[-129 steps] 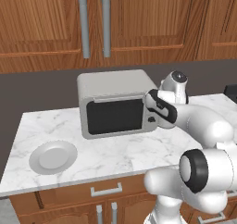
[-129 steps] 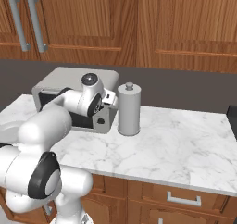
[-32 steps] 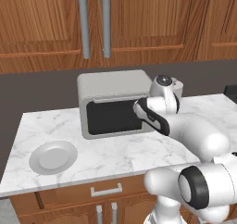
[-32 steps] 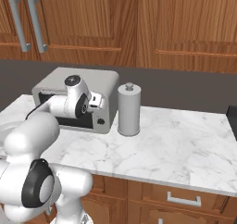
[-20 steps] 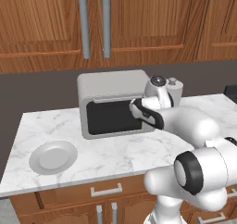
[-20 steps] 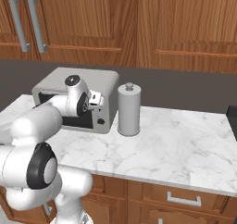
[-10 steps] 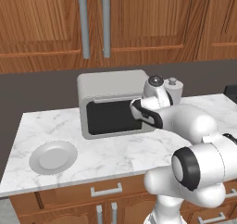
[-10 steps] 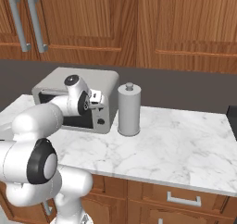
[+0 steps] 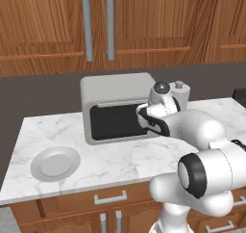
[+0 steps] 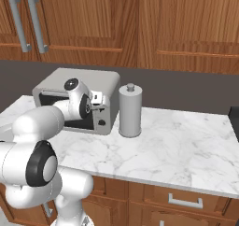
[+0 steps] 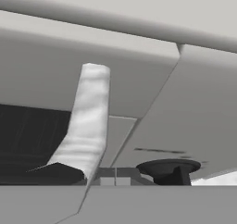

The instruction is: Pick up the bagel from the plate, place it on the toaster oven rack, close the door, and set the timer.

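Observation:
The toaster oven point(image 9: 117, 90) stands at the back of the counter with its door point(image 9: 115, 122) closed; the dark glass hides the toaster oven rack. No bagel is to be seen, and the plate point(image 9: 55, 163) at the counter's front left holds nothing. My gripper point(image 9: 143, 119) is shut and pressed close to the right end of the oven's front, by the control panel point(image 10: 103, 114). In the hand view the door glass point(image 11: 28, 137) lies at the left, a pale bar point(image 11: 88, 121) rises beside it, and a dark knob point(image 11: 169, 170) sits low at the right.
A grey cylindrical canister point(image 10: 130, 110) stands just right of the oven. The marble counter point(image 10: 177, 136) runs on to the right. Wooden wall cabinets point(image 9: 96, 25) hang above the oven.
Since the earliest frames the hand has slid left from the oven's right edge onto its front. Over the last second it has barely shifted. The door has stayed closed.

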{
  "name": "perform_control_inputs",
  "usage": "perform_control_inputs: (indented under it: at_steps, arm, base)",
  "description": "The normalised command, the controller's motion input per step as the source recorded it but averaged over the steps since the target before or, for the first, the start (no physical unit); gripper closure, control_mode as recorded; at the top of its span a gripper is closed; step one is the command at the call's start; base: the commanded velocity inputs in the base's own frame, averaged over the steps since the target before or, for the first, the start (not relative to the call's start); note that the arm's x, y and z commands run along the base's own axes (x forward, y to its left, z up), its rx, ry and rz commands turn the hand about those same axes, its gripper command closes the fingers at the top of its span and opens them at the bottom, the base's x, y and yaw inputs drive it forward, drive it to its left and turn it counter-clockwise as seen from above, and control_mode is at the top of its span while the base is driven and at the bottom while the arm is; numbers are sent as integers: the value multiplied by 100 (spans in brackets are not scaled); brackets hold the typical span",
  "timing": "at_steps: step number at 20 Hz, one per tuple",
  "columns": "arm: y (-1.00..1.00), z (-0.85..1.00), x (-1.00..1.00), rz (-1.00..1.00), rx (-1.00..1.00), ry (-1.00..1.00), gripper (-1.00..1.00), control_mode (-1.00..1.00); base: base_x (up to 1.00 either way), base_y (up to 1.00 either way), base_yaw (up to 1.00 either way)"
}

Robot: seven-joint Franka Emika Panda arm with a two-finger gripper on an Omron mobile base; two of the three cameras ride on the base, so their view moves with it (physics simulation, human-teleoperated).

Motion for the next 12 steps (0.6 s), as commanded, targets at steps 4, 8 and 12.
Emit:
perform_control_inputs:
  at_steps: [4,8,12]
  arm:
    - [-46,0,8,0,0,0,100,-100]
    - [-54,1,0,0,0,0,100,-100]
    - [-74,7,-1,-2,0,0,100,-100]
  base:
    - [0,0,0]
    - [0,0,0]
    - [0,0,0]
